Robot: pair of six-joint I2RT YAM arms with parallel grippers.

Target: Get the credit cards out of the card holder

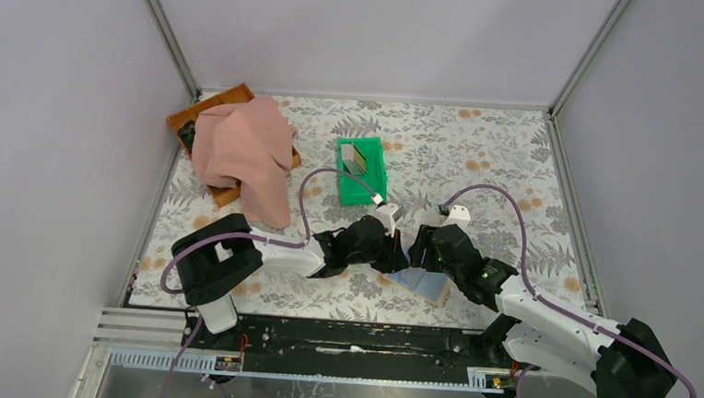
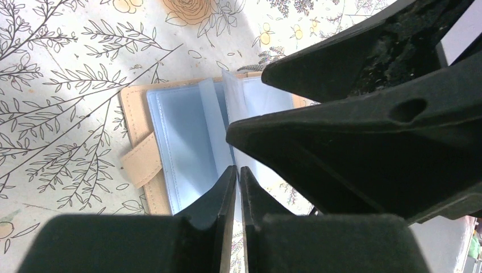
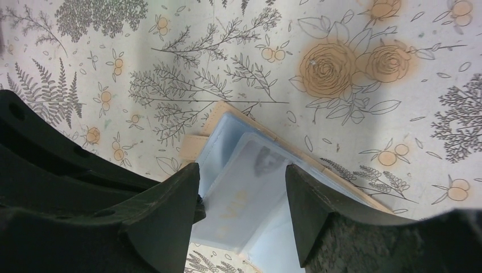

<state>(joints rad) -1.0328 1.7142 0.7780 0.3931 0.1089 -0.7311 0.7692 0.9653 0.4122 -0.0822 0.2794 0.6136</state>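
Counter [image 1: 481, 142]: flat surface under a pale cloth printed with grey leaves and orange roses; it carries every item below.
Brown wooden tray [image 1: 185, 115]: far left corner, largely covered.
Pink fabric cloth [image 1: 245, 146]: crumpled, draped over the tray and spilling onto the counter.
Green plastic bin [image 1: 360, 193]: rectangular, open-topped, right of the cloth, beyond both arms.
Thin flat cards [image 1: 358, 158]: two, leaning in the bin's far end, one pale grey and one darker; detail too small to read.
Left pincer [image 2: 238, 169]: fingers drawn almost together with a narrow slit between them, tips at a pale blue page of the holder; whether a page is nipped cannot be told.
Tan-brown folding card holder with pale blue lining [image 2: 182, 133]: lies open on the counter beneath both pincers, one clear sleeve leaf raised; tan clasp tab [image 2: 142, 165] juts from its edge.
Grey credit card [image 3: 244, 196]: inside a translucent sleeve of the holder, with faint yellowish lettering showing through.
Right pincer [image 3: 241, 170]: fingers wide apart, one on either side of that sleeve; contact cannot be told.
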